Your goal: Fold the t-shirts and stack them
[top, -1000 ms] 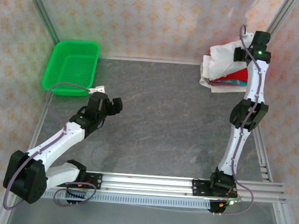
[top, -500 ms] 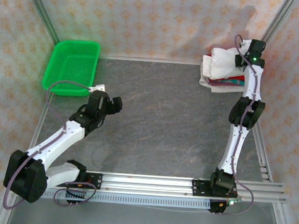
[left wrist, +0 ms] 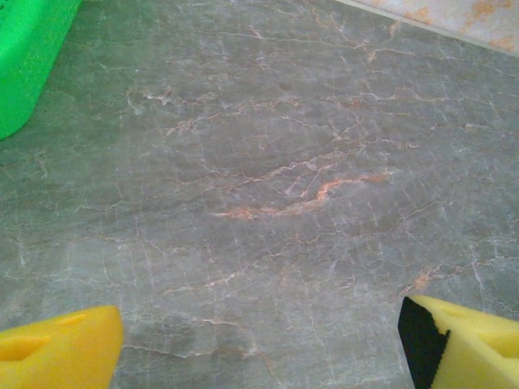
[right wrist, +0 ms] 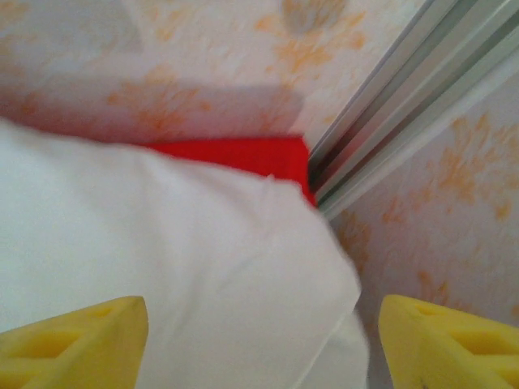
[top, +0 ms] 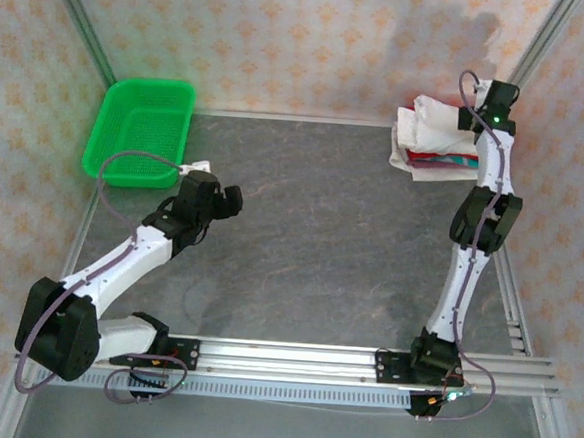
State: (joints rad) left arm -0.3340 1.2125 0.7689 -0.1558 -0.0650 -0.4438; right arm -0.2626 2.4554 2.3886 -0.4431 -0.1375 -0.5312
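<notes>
A pile of t-shirts (top: 430,140) lies in the back right corner of the table, a white one on top with red and teal edges showing at its near side. My right gripper (top: 483,104) hovers over the pile's far right end, next to the corner post. In the right wrist view the white shirt (right wrist: 162,251) spreads under my right gripper (right wrist: 263,344), whose jaws stand wide open, and a red shirt (right wrist: 235,154) peeks out behind it. My left gripper (top: 231,199) is open over bare table at the left; the left wrist view shows nothing between the left gripper (left wrist: 259,344) fingers.
A green mesh basket (top: 143,128) sits at the back left, its corner visible as the basket (left wrist: 24,57) in the left wrist view. Metal frame posts (right wrist: 405,105) and patterned walls close in the back right corner. A rail (top: 362,364) runs along the near edge.
The white shirt has settled lower and flatter onto the pile. My right gripper has come down a little. The left arm has edged a little forward and right.
</notes>
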